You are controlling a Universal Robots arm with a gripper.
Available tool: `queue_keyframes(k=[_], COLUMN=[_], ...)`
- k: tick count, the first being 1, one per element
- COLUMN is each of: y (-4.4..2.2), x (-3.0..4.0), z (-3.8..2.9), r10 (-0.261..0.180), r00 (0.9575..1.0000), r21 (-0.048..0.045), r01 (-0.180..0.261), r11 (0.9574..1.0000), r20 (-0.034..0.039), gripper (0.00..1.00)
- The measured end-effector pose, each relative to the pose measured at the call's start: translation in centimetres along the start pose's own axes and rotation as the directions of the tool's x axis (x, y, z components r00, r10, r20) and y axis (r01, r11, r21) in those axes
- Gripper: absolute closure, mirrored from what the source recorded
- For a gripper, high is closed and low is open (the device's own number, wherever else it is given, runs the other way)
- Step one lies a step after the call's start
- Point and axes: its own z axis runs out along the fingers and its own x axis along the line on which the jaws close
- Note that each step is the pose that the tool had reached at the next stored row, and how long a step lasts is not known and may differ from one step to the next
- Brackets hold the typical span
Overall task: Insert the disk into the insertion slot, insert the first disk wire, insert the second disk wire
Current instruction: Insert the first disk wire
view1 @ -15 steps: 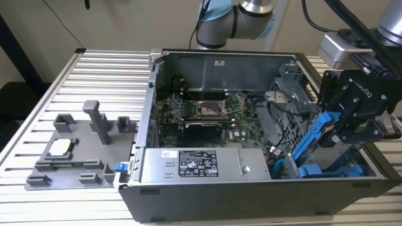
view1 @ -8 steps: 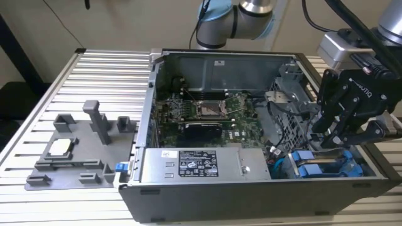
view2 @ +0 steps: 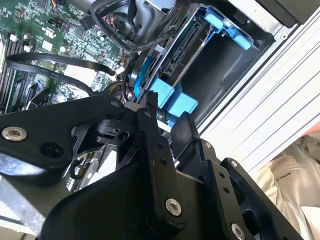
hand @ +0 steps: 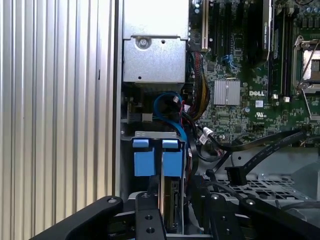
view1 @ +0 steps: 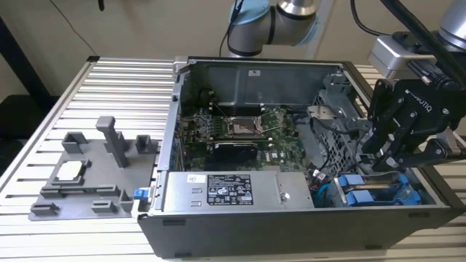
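Currently the gripper (view1: 391,162) hangs with its fingers (view2: 150,107) moderately apart; contact with the disk (hand: 171,200) cannot be told. The disk stands on edge in its slot between them, clipped in a blue carrier (hand: 172,159). The slot lies at the near corner of the case (view1: 291,240), at the exterior view's right, beside the power supply (view1: 233,192).

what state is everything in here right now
computer case, lying on its side, panel off
disk, on edge in the bay slot, blue carrier clipped on
black wire, connector end free, unplugged
claw, down at the disk's carrier
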Motion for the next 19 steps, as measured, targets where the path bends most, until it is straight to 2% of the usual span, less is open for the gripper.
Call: queue_keyframes(k=[6, 14, 19], y=[-0.24, -1.74, -2.59], x=[0.00, -0.11, -0.59], z=[-0.01, -0.07, -0.11], r10=[0.000, 0.000, 0.000], r00=[1.0000, 1.0000, 1.0000], r21=[0.0000, 0.0000, 0.0000], r01=[0.000, 0.000, 0.000], r11=[1.0000, 1.0000, 1.0000], r20=[-0.0001, 0.0000, 0.0001], gripper=[0.60, 0.60, 0.60])
